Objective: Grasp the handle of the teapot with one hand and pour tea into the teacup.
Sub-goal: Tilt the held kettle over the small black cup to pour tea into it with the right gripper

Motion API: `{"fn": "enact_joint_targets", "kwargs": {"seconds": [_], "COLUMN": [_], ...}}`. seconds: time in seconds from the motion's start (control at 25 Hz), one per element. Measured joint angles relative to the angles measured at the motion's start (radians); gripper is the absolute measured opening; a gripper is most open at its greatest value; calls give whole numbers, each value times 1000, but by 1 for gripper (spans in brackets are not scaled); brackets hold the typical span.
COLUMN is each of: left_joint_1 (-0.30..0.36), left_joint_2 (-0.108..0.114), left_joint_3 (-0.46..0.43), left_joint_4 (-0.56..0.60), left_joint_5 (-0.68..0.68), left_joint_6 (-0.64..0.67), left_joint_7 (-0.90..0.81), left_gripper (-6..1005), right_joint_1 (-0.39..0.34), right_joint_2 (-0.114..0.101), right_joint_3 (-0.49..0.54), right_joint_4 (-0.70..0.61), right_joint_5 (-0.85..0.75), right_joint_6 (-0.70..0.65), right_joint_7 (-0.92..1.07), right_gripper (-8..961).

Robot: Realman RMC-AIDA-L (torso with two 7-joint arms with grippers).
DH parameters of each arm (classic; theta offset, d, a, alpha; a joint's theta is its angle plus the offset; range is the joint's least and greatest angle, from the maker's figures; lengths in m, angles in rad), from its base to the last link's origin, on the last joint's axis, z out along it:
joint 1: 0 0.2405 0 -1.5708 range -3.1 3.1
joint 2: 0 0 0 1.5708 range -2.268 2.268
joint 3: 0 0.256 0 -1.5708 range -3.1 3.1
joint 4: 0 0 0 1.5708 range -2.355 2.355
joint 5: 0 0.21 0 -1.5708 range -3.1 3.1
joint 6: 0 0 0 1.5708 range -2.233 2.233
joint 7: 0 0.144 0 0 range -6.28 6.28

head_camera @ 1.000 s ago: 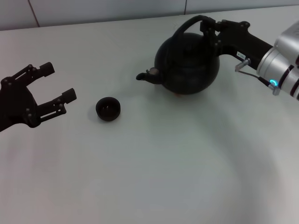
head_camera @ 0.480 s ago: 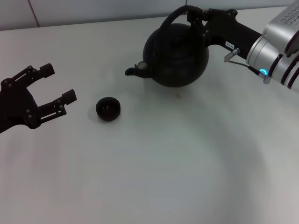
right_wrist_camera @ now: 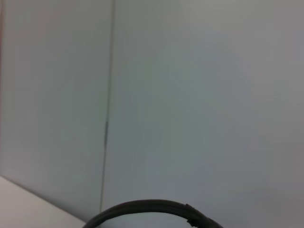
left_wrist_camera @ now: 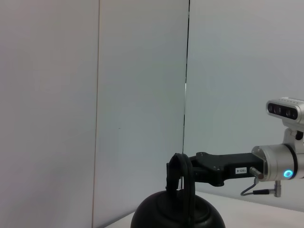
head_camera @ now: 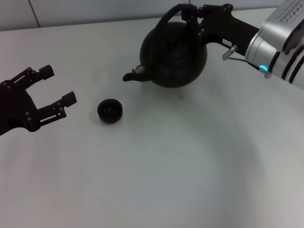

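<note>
The round black teapot (head_camera: 173,54) hangs above the white table at the back, its spout (head_camera: 132,74) pointing left toward the teacup. My right gripper (head_camera: 190,13) is shut on the top of the arched handle (head_camera: 172,14), which also shows in the left wrist view as the handle (left_wrist_camera: 180,173) and in the right wrist view as a dark arc, the handle (right_wrist_camera: 152,207). The small black teacup (head_camera: 109,110) sits on the table below and left of the spout. My left gripper (head_camera: 57,90) stands open at the left, a little apart from the cup. No tea shows.
The white table (head_camera: 180,166) stretches bare toward the front. A small brownish mark (head_camera: 180,97) lies on the table under the pot. A pale wall (head_camera: 95,9) runs behind the table's back edge.
My right gripper has lifted the teapot off the table and carried it left, toward the teacup. The left arm has stayed put.
</note>
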Motion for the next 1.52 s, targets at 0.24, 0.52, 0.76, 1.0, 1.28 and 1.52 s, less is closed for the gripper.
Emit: {"fn": "enact_joint_targets", "kwargs": {"seconds": [0.24,0.52,0.76,1.0,1.28,1.52], "left_joint_1": [1,3,4,4,4,2], "left_joint_2": [0,0,0,0,-6,-9], "left_joint_3": [0,0,-5,-11,-11,-11], "left_joint_4": [1,1,1,1,0,0], "left_joint_5": [0,0,0,0,0,0], "left_joint_6": [0,0,-1,-2,-8,-18], "left_joint_7": [0,0,0,0,12,12], "left_gripper": [860,860,859,860,859,860], "right_joint_1": [28,71,84,87,103,117], "right_joint_2": [0,1,1,3,3,5], "right_joint_3": [1,0,-1,-1,-1,-1], "right_joint_4": [-16,-22,-58,-100,-130,-135], "right_joint_5": [-54,-134,-189,-241,-306,-323], "right_joint_6": [9,55,55,55,55,55], "right_joint_7": [0,0,1,4,2,2], "right_gripper": [106,106,107,106,107,107]}}
